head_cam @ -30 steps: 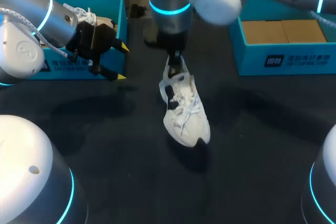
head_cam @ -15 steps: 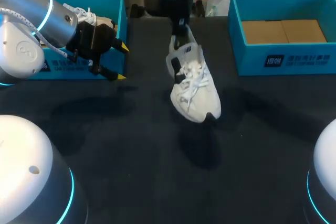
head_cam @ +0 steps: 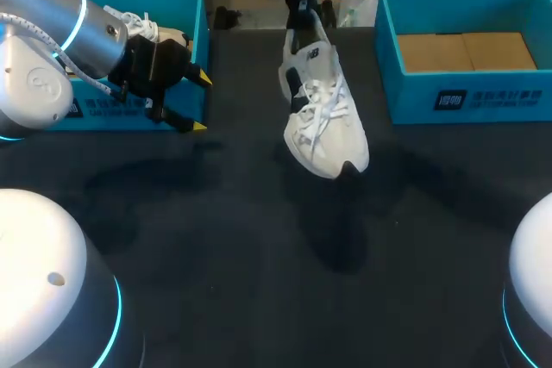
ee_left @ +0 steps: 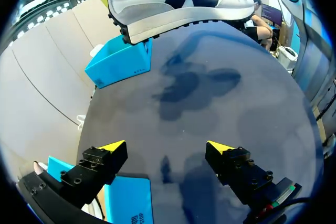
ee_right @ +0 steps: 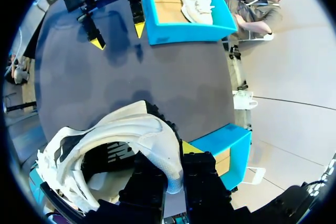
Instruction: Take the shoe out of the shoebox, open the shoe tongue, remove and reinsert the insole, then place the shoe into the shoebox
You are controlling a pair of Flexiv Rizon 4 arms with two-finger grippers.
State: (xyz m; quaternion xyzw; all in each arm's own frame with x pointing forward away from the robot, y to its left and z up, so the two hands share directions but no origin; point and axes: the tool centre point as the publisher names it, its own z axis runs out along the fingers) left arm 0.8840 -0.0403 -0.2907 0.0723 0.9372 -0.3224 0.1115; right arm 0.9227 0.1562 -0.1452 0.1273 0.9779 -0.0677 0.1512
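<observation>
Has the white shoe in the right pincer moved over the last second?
Yes. The shoe, held at its heel by the right pincer, has shifted away from the robot and rightward, nearer the right shoebox.

Shoe (head_cam: pixel 323 122) above table (head_cam: pixel 259 247) centre, between left shoebox (head_cam: pixel 200 32) and right shoebox (head_cam: pixel 470 96).

Soft overhead light, no hard glare. Head view: table (head_cam: pixel 216 282) reads dim and dark, and the white shoe (head_cam: pixel 323 122) is the brightest thing. A diffuse shoe shadow lies on the table under the right gripper's (head_cam: pixel 300 19) load, with a fainter patch near the left gripper (head_cam: pixel 194 101). Cyan ring on the left arm (head_cam: pixel 82 23) glows. Left wrist: pale sheen on the table, overlapping soft shadows ahead of the spread fingers (ee_left: pixel 111 146). Right wrist: the shoe heel clamped in the gripper is bright, the gripper body nearly black.
</observation>
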